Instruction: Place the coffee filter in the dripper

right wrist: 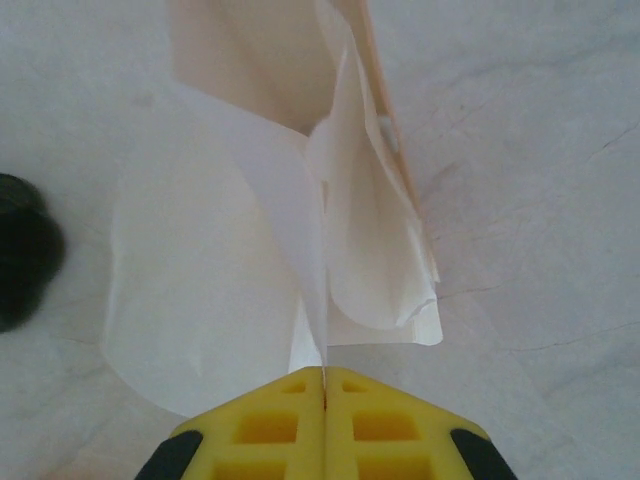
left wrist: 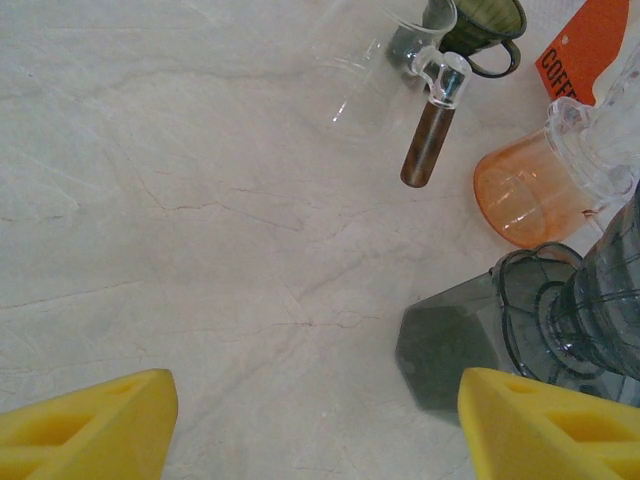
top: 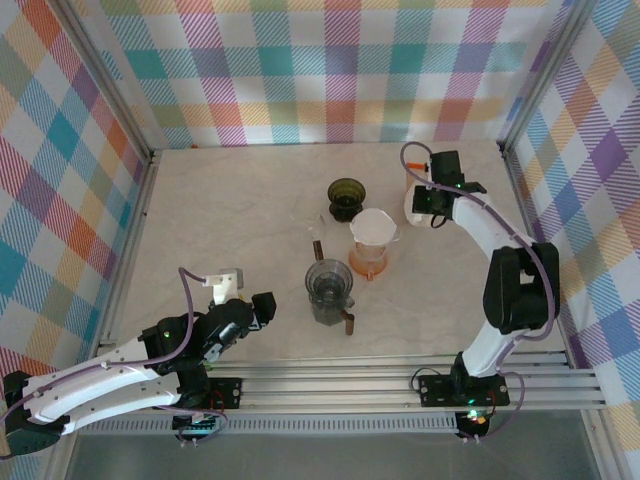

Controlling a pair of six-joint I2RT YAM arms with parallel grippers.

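Right tool (right wrist: 324, 388) clamped on coffee filter (right wrist: 200, 300) (thin paper edge); left tool (left wrist: 318, 425) agape over table (left wrist: 150, 200).

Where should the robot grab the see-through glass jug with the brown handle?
Probably by the brown handle, coming from the near side with the left hand: it sticks out straight toward the arms, while the glass jug itself is round and wide.

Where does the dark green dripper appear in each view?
Top external: dark green dripper mid-table, behind the orange dripper.
Left wrist: top edge, right of centre.
Right wrist: probably the blurred dark shape at the left edge.
Shared landmark: the orange dripper, near it in top external and left wrist.
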